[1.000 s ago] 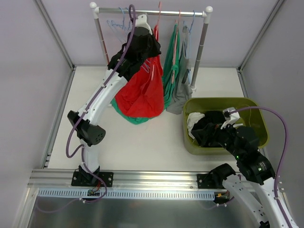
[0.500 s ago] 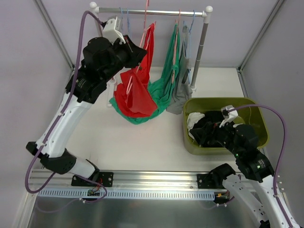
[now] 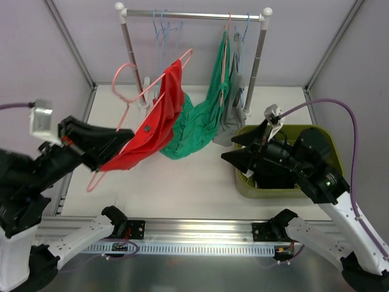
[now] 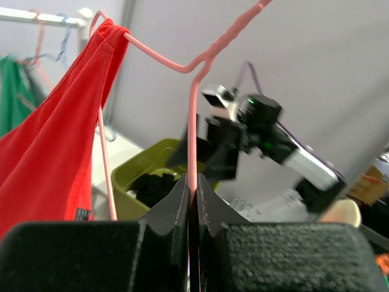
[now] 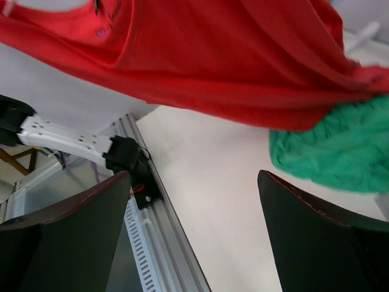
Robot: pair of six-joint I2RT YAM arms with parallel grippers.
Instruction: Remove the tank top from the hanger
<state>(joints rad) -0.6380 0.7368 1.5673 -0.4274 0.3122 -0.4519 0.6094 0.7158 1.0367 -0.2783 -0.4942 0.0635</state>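
Observation:
The red tank top [image 3: 149, 131] hangs on a pink wire hanger [image 3: 159, 76], held in the air off the rack, left of centre. My left gripper [image 3: 123, 140] is shut on the hanger's wire; in the left wrist view the jaws [image 4: 193, 182] pinch the pink wire [image 4: 193, 121], with the red top [image 4: 48, 152] to the left. My right gripper [image 3: 234, 149] is open and empty, just right of the red top and above the table. In the right wrist view its fingers [image 5: 193, 176] spread wide below the red top [image 5: 213, 55].
The clothes rack [image 3: 194, 15] at the back holds a green top [image 3: 200, 118], a grey garment [image 3: 234, 115] and blue hangers [image 3: 164, 30]. An olive bin [image 3: 328, 137] with dark clothes stands at the right. A metal rail [image 3: 194, 228] runs along the front edge.
My left arm has pulled the hanger with the red top off the rack toward the front left. My right gripper has risen from the bin and moved left toward the red top.

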